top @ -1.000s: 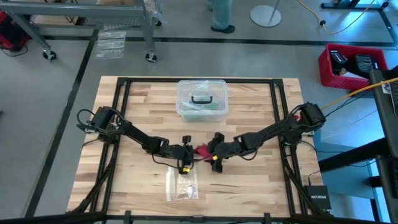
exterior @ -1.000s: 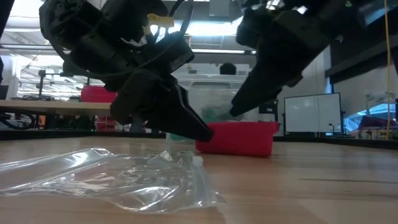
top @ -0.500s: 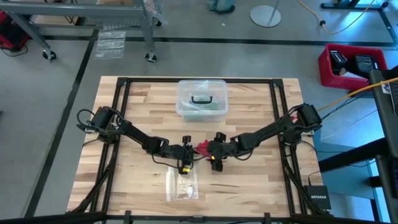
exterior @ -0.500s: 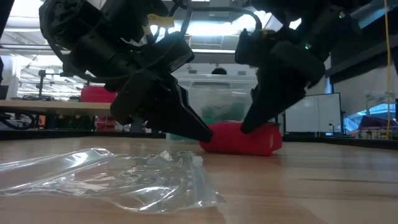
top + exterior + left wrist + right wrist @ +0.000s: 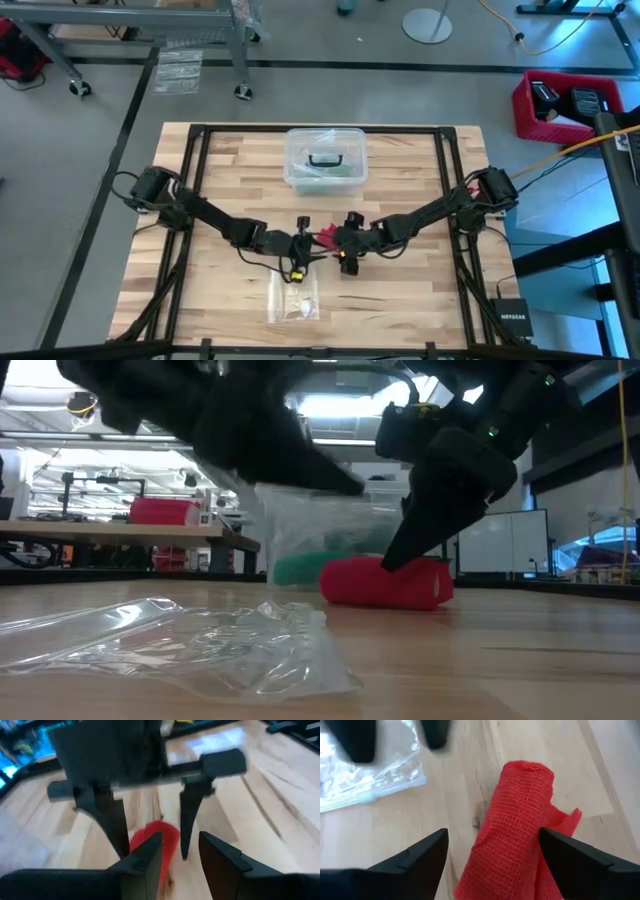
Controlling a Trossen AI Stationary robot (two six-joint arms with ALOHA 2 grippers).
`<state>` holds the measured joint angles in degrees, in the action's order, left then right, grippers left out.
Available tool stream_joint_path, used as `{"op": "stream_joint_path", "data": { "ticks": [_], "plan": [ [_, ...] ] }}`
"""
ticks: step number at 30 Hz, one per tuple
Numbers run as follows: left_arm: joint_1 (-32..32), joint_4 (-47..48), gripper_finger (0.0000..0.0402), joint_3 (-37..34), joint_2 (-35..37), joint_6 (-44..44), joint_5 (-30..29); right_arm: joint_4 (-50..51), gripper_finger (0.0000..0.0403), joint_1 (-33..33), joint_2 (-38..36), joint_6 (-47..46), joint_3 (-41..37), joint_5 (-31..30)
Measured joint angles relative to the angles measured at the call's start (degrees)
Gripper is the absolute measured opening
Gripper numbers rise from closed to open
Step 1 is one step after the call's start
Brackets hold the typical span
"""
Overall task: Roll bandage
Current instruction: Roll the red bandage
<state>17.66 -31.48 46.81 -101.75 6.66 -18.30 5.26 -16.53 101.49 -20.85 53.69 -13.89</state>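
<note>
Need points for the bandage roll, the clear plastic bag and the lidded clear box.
bandage (image 5: 515, 825): right wrist view, middle of the red rolled cylinder.
clear plastic bag (image 5: 190, 645): low view, crumpled middle of the bag lying on the table.
clear plastic box (image 5: 324, 158): high view, on the lid at its black handle.

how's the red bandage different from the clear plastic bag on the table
The bandage is opaque red woven fabric; the plastic bag is see-through.
The bandage is rolled into a short cylinder lying on its side with a loose tail; the bag lies flat and crumpled.
The bandage sits between the open fingers of the right gripper, with the left gripper close by; the bag lies apart, nearer the table's front edge.
Both rest on the wooden table.
</note>
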Motion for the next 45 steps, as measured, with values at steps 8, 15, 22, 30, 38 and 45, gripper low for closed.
{"op": "stream_joint_path", "data": {
  "ticks": [8,15,22,30,38,45],
  "plan": [
    [-5.00,0.57,0.0120,-0.22,-4.96,-0.72,0.55,-2.26,0.0317,0.02,0.00,2.20,-0.05,1.43],
    [-3.04,0.39,0.0120,-0.18,-6.63,-3.85,1.87,2.30,0.0317,0.00,-0.61,2.66,1.67,1.49],
    [0.49,1.17,0.0120,-0.20,-6.80,-6.16,2.46,10.09,0.0317,-0.57,-1.27,0.27,7.64,3.63],
    [0.65,0.86,0.0120,-0.20,-6.89,-6.56,-1.27,7.86,0.0317,-5.62,-1.11,-4.15,7.72,2.23],
    [1.54,1.09,0.0120,-0.24,-6.89,-6.69,-1.43,8.91,0.0317,-6.28,1.46,-3.04,6.71,-2.58],
    [1.85,1.22,0.0120,-0.24,-6.89,-7.58,-1.43,11.55,0.0317,-4.58,3.34,-4.31,6.54,-2.39]
  ]
}}
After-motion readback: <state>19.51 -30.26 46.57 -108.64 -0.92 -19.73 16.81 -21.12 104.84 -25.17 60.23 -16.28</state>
